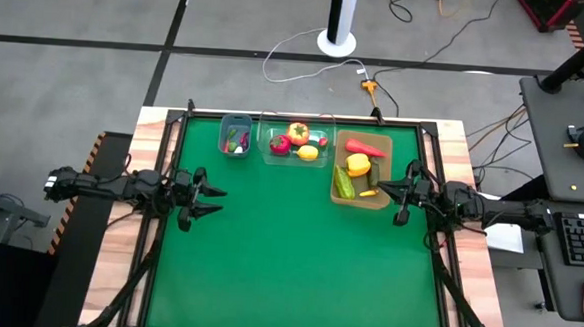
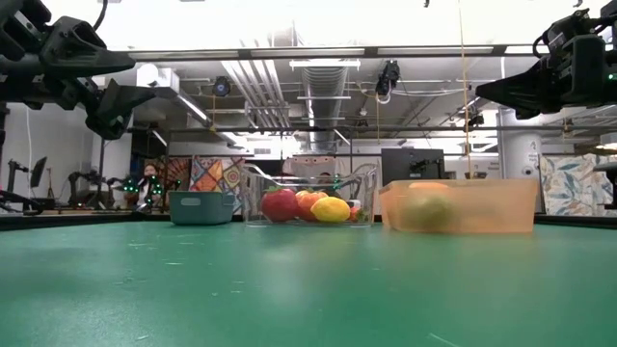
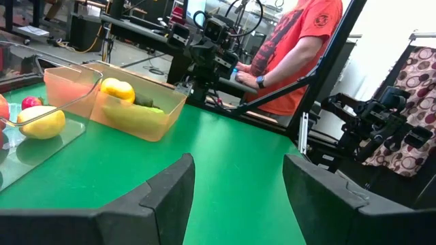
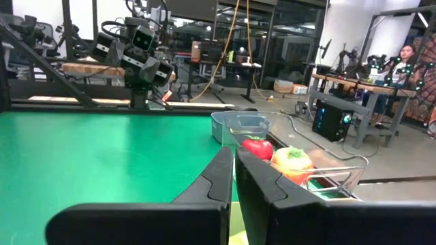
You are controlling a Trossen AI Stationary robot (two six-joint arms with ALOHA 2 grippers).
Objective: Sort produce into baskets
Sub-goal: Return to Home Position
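Left gripper (image 1: 213,200), fingers apart and empty, hovers well left of the tan tray (image 1: 337,191); right gripper (image 1: 387,191), fingers together, hangs just beside it.

Three containers stand in a row along the far edge of the table (image 1: 286,273): the small bin (image 1: 235,136) on the left, the tub (image 1: 295,144) in the middle, the tray (image 1: 362,171) on the right, close beside one another. Produce lies in all three. The left gripper (image 1: 213,199) hovers over the table's left side, the right gripper (image 1: 392,193) just beside the tray's right edge
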